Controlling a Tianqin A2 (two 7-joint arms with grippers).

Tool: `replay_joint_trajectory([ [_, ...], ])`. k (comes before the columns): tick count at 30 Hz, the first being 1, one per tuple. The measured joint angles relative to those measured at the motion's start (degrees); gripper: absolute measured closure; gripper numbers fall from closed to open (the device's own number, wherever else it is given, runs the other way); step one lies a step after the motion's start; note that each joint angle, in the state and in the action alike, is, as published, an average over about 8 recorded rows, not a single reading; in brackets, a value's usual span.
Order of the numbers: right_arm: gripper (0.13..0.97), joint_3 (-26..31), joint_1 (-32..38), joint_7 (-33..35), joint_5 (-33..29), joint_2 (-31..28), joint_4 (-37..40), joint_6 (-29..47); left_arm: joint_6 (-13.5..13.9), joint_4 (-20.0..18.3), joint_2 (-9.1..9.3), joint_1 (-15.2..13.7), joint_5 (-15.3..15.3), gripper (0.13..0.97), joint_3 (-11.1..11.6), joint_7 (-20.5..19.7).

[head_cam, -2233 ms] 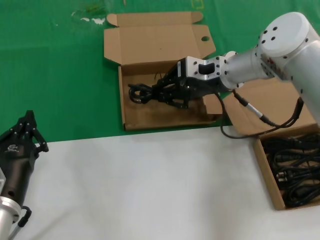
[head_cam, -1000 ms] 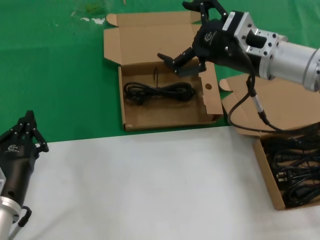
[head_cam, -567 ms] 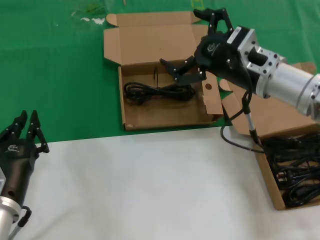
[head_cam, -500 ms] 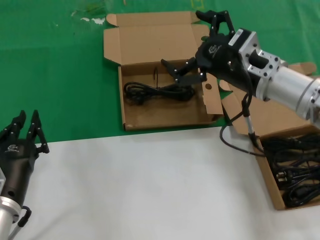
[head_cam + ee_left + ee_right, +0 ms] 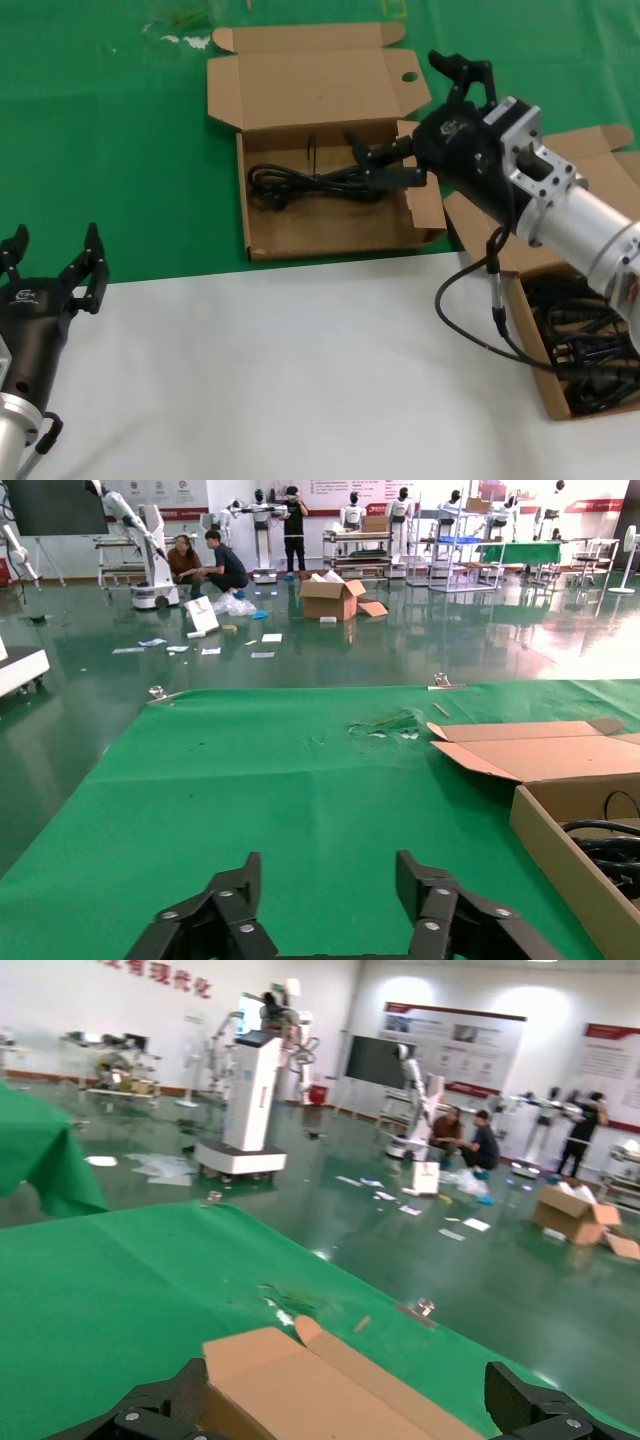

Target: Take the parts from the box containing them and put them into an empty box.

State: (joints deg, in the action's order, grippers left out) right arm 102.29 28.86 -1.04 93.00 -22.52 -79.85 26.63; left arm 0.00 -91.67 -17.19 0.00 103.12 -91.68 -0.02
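The right claw (image 5: pixel 425 120) hangs over the right edge of the box with the punched holes (image 5: pixel 330 210), its fingers (image 5: pixel 385 170) spread wide and gripping nothing. One cable bundle (image 5: pixel 315 183) lies flat on that box's floor, stretched lengthwise across the far half, its right end just under the claw's lower finger — whether they touch cannot be told. The box sits on the green cloth (image 5: pixel 110 150) with its lid (image 5: pixel 310 85) folded back flat. At the right edge of the bench (image 5: pixel 280 370), the plain-lidded box (image 5: pixel 530 330) holds a tangle of more black cables (image 5: pixel 590 350). The left claw (image 5: pixel 50 275) waits low at the near left, its fingers parted and empty.
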Motion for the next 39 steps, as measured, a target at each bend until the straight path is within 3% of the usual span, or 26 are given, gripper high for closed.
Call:
replay_joint_trajectory([
  [17, 0.129, -4.2, -11.3, 0.4, 4.0, 2.1, -4.6, -10.4, 0.0, 0.0, 0.00, 0.0, 0.0, 0.310, 0.0, 0.0],
  [21, 0.129, -5.1, -14.0, 0.5, 4.9, 2.6, -5.7, -12.9, 0.0, 0.0, 0.00, 0.0, 0.0, 0.310, 0.0, 0.0],
  [29, 0.129, -7.1, -19.3, 0.7, 6.8, 3.6, -7.9, -17.8, 0.0, 0.0, 0.00, 0.0, 0.0, 0.189, 0.0, 0.0],
  [39, 0.129, -9.4, -25.6, 0.9, 9.0, 4.7, -10.5, -23.6, 0.0, 0.0, 0.00, 0.0, 0.0, 0.135, 0.0, 0.0],
])
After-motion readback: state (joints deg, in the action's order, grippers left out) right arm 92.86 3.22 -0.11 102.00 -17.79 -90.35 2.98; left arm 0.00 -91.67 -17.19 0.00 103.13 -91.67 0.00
